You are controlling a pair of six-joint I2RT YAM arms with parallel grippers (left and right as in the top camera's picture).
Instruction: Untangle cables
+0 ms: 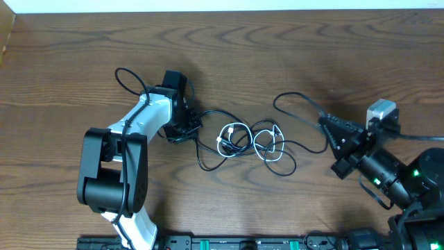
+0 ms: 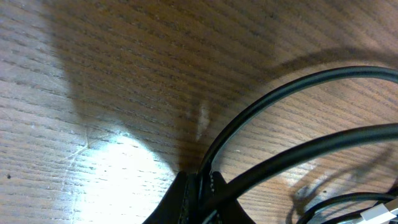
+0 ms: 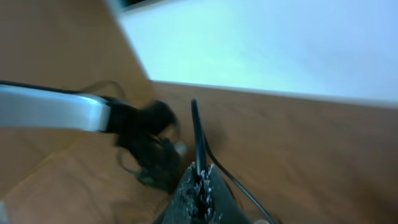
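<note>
The black cable (image 1: pixel 208 167) and the white cable (image 1: pixel 223 141) lie in a tangle of loops at the table's middle. My left gripper (image 1: pixel 183 130) sits at the tangle's left edge, and in the left wrist view it (image 2: pixel 199 182) is shut on the black cable (image 2: pixel 280 93), which arcs away to the right. My right gripper (image 1: pixel 323 120) is at the tangle's right side. In the right wrist view it (image 3: pixel 200 173) is shut on a length of the black cable (image 3: pixel 195 134), which runs out from between the fingers and bends back in a loop.
The wooden table (image 1: pixel 277 48) runs to a white edge at the back. A thick black wire (image 1: pixel 128 78) loops off the left arm behind its wrist. The left arm (image 3: pixel 56 112) shows blurred in the right wrist view.
</note>
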